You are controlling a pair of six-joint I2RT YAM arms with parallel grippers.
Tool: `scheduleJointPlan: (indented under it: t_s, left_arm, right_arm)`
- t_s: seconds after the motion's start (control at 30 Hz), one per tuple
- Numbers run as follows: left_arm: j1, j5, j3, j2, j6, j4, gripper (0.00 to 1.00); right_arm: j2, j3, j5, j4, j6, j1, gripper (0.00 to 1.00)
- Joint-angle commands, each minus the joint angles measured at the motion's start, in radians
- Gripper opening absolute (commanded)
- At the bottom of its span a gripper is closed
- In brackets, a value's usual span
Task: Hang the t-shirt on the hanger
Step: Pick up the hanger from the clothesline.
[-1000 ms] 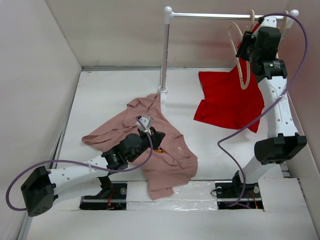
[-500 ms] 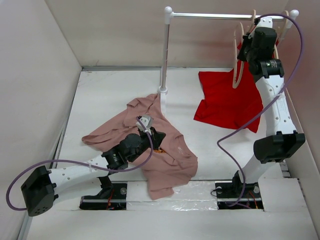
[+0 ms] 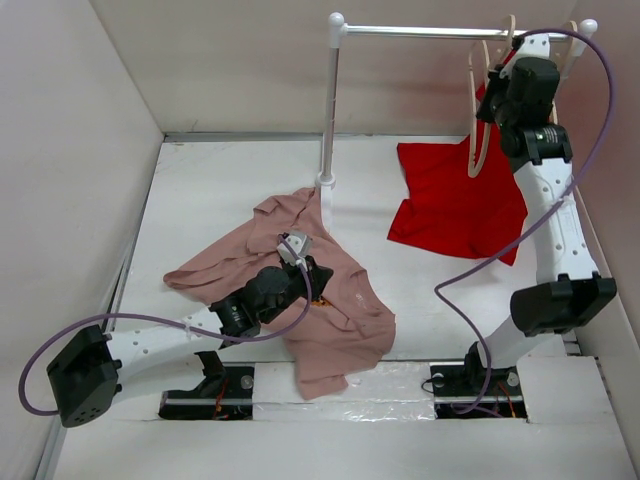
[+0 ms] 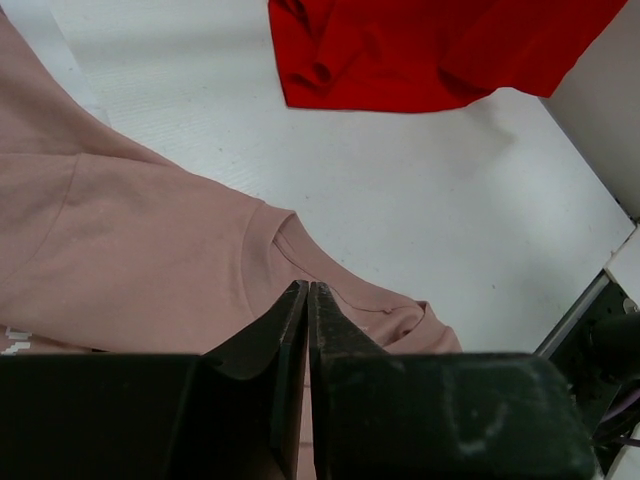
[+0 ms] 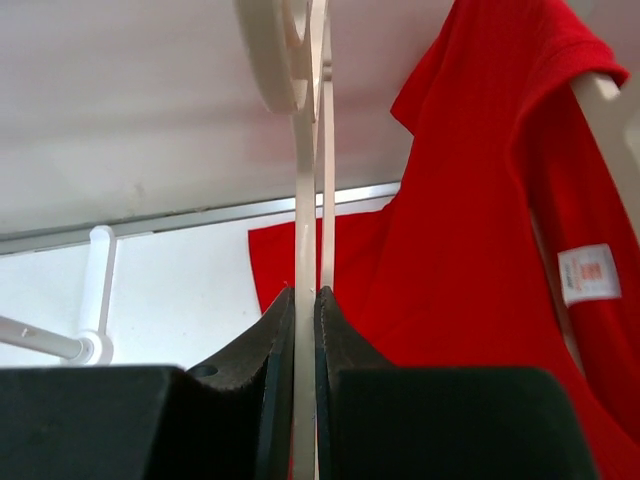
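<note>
No word, number or brand can be read anywhere in these views. A small white label (image 5: 590, 275) sewn inside the red shirt (image 5: 470, 200) carries several lines of orange-red printing in the right wrist view, but they are too fine and blurred to make out. On the pink t-shirt (image 4: 130, 260), a few white printed marks (image 4: 12, 342) show at the left edge of the left wrist view, cut off and illegible.
</note>
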Motion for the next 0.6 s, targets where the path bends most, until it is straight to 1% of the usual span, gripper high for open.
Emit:
scheduleJointPlan:
  t_s: [0.0, 0.03, 0.13, 0.27, 0.4, 0.43, 0.53, 0.57]
  left_arm:
    - [-0.005, -0.004, 0.007, 0.0, 0.0, 0.054, 0.04]
    - [-0.005, -0.004, 0.007, 0.001, 0.0, 0.052, 0.11]
    - [-0.005, -0.005, 0.004, 0.003, 0.003, 0.057, 0.22]
    - [-0.005, 0.012, 0.031, 0.049, 0.011, 0.048, 0.26]
    - [-0.005, 0.009, 0.062, 0.113, 0.015, 0.017, 0.29]
    - [-0.005, 0.004, 0.07, 0.126, 0.014, 0.008, 0.3]
    - [-0.005, -0.008, 0.093, 0.175, 0.015, -0.012, 0.29]
    - [-0.005, -0.01, 0.1, 0.202, 0.02, -0.009, 0.25]
  right_arm:
    - [-0.131, -0.08, -0.006, 0.158, -0.001, 0.005, 0.0]
    - [-0.146, -0.106, -0.004, 0.176, 0.003, 0.005, 0.0]
    - [-0.195, -0.183, 0.002, 0.218, 0.011, 0.015, 0.0]
    - [-0.241, -0.244, -0.006, 0.242, 0.035, 0.024, 0.0]
    - [-0.315, -0.342, -0.003, 0.279, 0.075, 0.044, 0.0]
    - [-0.348, -0.389, -0.012, 0.287, 0.088, 0.053, 0.0]
    - [-0.405, -0.471, -0.004, 0.316, 0.117, 0.09, 0.0]
    - [-0.455, -0.536, 0.0, 0.342, 0.132, 0.1, 0.0]
